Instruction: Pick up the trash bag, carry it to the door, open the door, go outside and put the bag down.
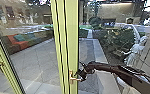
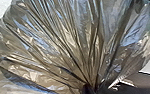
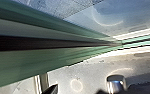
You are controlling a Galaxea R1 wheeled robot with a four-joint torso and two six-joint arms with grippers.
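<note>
Yellow-green framing, narrow and upright, is noted on the glazed door [image 1: 72, 37], with a brass-coloured lever handle [image 1: 71, 76] on it; the handle is taken as reference. The dark right gripper [image 1: 81, 74] is seen just beside the handle, on its right side in the head view, at the end of the dark right arm [image 1: 121, 71]. Whether it is open or closed on the lever cannot be told. The shiny, translucent grey-brown trash bag [image 2: 58, 47] is seen in the left wrist view, its pleats drawn into a tight neck; from this it is judged to be gripped by the left gripper [image 2: 89, 88]. Beyond the handle, through the glass, grey paving [image 1: 36, 60] is observed, with a red-and-teal seat [image 1: 21, 41] farther off to the left. Step in hand, as judged: door opening, with the bag carried. For the next move, the lever should be worked and the door swung while the arm is kept clear of the frame and the bag's neck is held fast. The bag is yet to be set down outside.
</note>
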